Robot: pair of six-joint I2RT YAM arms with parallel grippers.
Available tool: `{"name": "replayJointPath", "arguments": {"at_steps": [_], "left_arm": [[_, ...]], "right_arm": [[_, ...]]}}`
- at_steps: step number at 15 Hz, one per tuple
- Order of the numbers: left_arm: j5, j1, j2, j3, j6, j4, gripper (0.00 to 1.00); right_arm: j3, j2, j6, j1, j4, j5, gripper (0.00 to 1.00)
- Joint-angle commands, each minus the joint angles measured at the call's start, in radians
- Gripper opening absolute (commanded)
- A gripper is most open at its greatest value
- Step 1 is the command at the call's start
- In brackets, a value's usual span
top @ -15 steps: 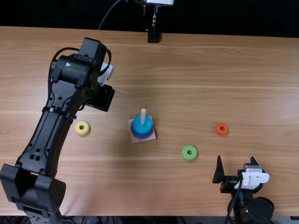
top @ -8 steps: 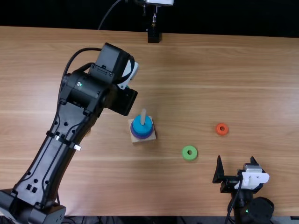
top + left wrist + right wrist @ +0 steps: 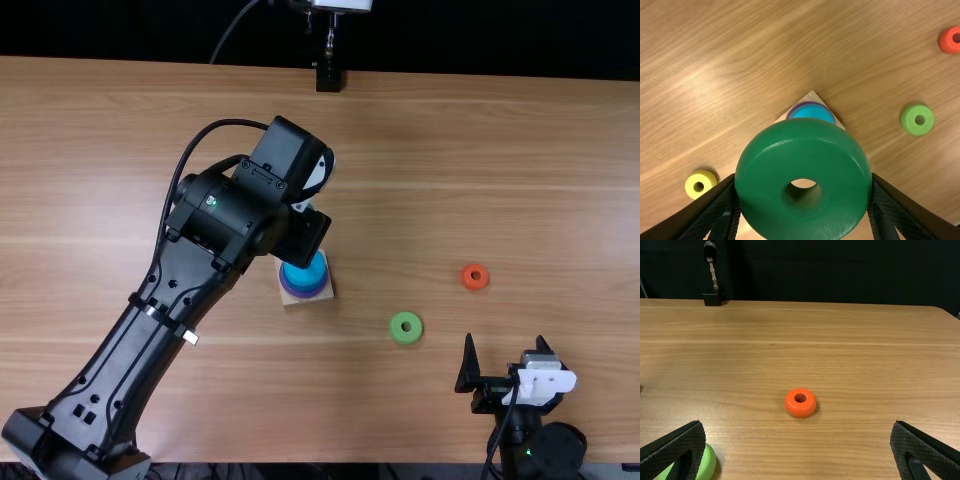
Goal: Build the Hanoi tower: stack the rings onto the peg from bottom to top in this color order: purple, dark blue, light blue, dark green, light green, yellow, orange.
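Observation:
My left gripper (image 3: 303,236) hangs high above the peg base (image 3: 322,296), covering the peg. In the left wrist view, the left gripper (image 3: 803,181) is shut on the dark green ring (image 3: 802,135). Around the peg, the light blue ring (image 3: 303,276) tops a purple-blue layer (image 3: 300,296). A light green ring (image 3: 398,334) lies to the right of the base, and an orange ring (image 3: 468,281) lies farther right. The yellow ring (image 3: 692,183) rests on the table in the left wrist view. My right gripper (image 3: 505,345) is open near the front edge; in its wrist view, the gripper (image 3: 798,425) holds nothing.
The left arm stretches from the front left corner over the table (image 3: 420,160) to the base. A black stand (image 3: 328,76) is at the far edge, beyond the peg base.
The left gripper has moved right to above the peg base, bringing its arm across the table. The right arm and the loose rings to the right have stayed still.

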Motion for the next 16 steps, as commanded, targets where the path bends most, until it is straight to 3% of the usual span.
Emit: {"name": "replayJointPath", "arguments": {"at_steps": [1, 16], "left_arm": [[0.006, -0.004, 0.034, -0.011, -0.024, -0.002, 0.00], [0.006, -0.042, 0.121, -0.014, -0.024, 0.011, 0.00]], "right_arm": [[-0.072, -0.013, 0.001, -0.012, -0.056, 0.009, 1.00], [-0.072, -0.013, 0.001, -0.012, -0.056, 0.009, 1.00]]}}
